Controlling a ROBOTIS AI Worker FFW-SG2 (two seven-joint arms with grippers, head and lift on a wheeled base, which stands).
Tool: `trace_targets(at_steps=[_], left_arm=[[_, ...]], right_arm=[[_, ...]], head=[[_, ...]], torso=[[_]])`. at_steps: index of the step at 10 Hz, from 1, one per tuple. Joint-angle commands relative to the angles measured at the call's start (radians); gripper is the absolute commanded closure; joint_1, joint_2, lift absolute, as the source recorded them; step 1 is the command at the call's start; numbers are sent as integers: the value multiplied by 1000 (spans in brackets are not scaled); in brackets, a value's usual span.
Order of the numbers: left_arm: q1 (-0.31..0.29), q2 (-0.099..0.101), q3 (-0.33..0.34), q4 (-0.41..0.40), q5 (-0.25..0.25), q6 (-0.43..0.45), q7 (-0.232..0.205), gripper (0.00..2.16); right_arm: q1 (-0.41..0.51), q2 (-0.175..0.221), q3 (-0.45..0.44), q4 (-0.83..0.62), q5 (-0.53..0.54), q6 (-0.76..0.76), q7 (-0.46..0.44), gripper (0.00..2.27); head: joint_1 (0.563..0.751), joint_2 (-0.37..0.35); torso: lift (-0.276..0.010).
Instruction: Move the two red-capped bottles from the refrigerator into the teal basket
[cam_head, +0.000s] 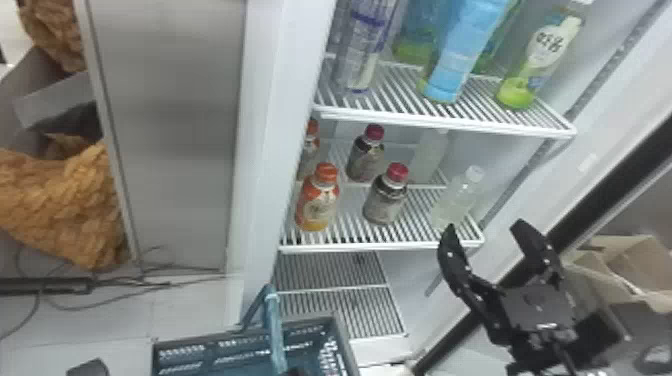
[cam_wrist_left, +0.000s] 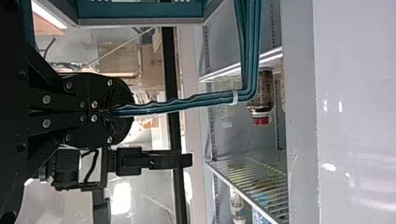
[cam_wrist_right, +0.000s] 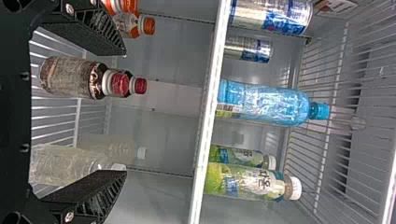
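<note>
Red-capped bottles (cam_head: 385, 200) stand upright inside the refrigerator (cam_head: 272, 125) in the head view, both beneath the upper shelf (cam_head: 440, 122), with the rear bottle (cam_head: 366, 159) deeper under it. Neither transfer is complete: two remain to be made. The basket (cam_head: 210, 335) sits well below the upper shelf, and the right pincer (cam_head: 485, 225), its fingers spread, is out in front of the upper shelf and lower than it.

In the left wrist view, the left pincer (cam_wrist_left: 122, 108) is clamped on the basket's handle (cam_wrist_left: 177, 103), lower than the upper shelf. That leaves the right pincer, it appears, to do the picking.

In the right wrist view, the right pincer's fingers are wide apart with nothing gripped. Beyond the gap between them, the pair of red caps shows below the upper shelf. The work looks to be at its opening stage, with the first grasp, two lifts and two placements ahead.
</note>
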Motion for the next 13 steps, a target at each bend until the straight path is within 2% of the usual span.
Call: trace_targets(at_steps=[1,2,3,4,5,6,7,8,9,10,11,12,13], left_arm=[[-1,1,18,0,-11,5,2,1142],[-6,8,34,0,-15,10,2,1142],[-16,9,59,-5,-43,0,0,1142],[4,-28,125,-5,-92,15,0,1142],[9,-15,113,-15,-86,25,-1,1142],[11,-12,109,-25,-84,27,-1,1142],[28,-32,119,-27,-80,25,-1,1142],[41,-28,119,-27,-82,32,0,1142],[33,-17,97,-37,-80,32,0,1142],[31,-19,85,-39,-68,35,2,1142],[26,-12,73,-39,-70,44,2,1142],[31,-20,85,-37,-68,40,3,1142],[23,-15,77,-39,-68,40,3,1142]], right_arm=[[-58,17,-2,23,25,12,17,101],[-80,22,4,28,29,10,21,101],[-82,14,20,36,31,10,21,101],[-92,-10,44,46,33,10,20,101],[-90,-4,48,50,35,10,20,101],[-87,-21,70,50,35,10,21,101],[-68,-44,84,23,17,20,20,101],[-73,-25,76,58,9,24,20,101],[-51,1,28,46,45,24,21,101],[-48,-4,28,70,31,27,21,101],[-55,-4,28,97,23,27,26,101],[-97,-16,28,136,23,44,53,101],[-141,-21,26,173,21,49,69,101]], head=[[695,-350],[695,-350],[695,-350],[695,-350],[695,-350],[695,-350],[695,-350],[695,-350],[695,-350],[695,-350],[695,-350],[695,-350],[695,-350]], torso=[[-228],[-228],[-228],[-228],[-228],[-228],[-228],[-228],[-228],[-228],[-228],[-228],[-228]])
